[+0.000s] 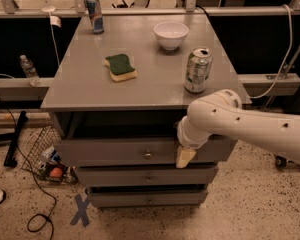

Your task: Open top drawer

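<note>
White arm's gripper [185,157] hangs before top drawer [110,152] front, just under tabletop [150,86], right of centre. Round knob [148,155] lies near, leftward in view, at same height. Whether gripper is spread or closed: cannot tell.

White arm [260,126] is seen entering from the right edge, approx. horizontal, w/ rounded wrist joint [206,121] bent downward. The gripper [185,157] is held pointing down just below the wrist, near view centre; only its pale yellowish tip is shown.
</note>
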`<state>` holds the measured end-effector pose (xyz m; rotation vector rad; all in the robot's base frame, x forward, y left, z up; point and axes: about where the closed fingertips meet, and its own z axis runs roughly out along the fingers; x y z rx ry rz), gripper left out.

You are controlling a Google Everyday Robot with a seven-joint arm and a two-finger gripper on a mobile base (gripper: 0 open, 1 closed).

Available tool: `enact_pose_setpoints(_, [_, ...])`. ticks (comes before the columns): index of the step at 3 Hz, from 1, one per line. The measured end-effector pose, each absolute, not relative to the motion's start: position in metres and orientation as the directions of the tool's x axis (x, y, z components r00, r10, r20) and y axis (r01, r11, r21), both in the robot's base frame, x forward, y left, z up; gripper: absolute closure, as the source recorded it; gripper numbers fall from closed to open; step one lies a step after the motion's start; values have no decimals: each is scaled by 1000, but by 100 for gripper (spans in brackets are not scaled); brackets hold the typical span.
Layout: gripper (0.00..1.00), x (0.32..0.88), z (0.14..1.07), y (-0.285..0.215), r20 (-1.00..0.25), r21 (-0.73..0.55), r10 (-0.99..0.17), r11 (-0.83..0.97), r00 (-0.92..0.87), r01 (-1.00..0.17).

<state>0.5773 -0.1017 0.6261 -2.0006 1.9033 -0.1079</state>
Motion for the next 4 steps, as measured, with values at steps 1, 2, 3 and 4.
enact_pose_setpoints(1, [42, 583, 631, -107, -184, -342, -980, -6, 73, -940])
enact_pose_setpoints(2, [64, 581, 640, -109, -160, -364, -985, -8, 71, -931])
enact_pose_setpoints(3, [88, 570, 647, -113, -139, -355, -988, -14, 68, -935])
enact_pose_setpoints(4, [100, 563, 647, -114, -145, -350, -988, -5, 59, -937])
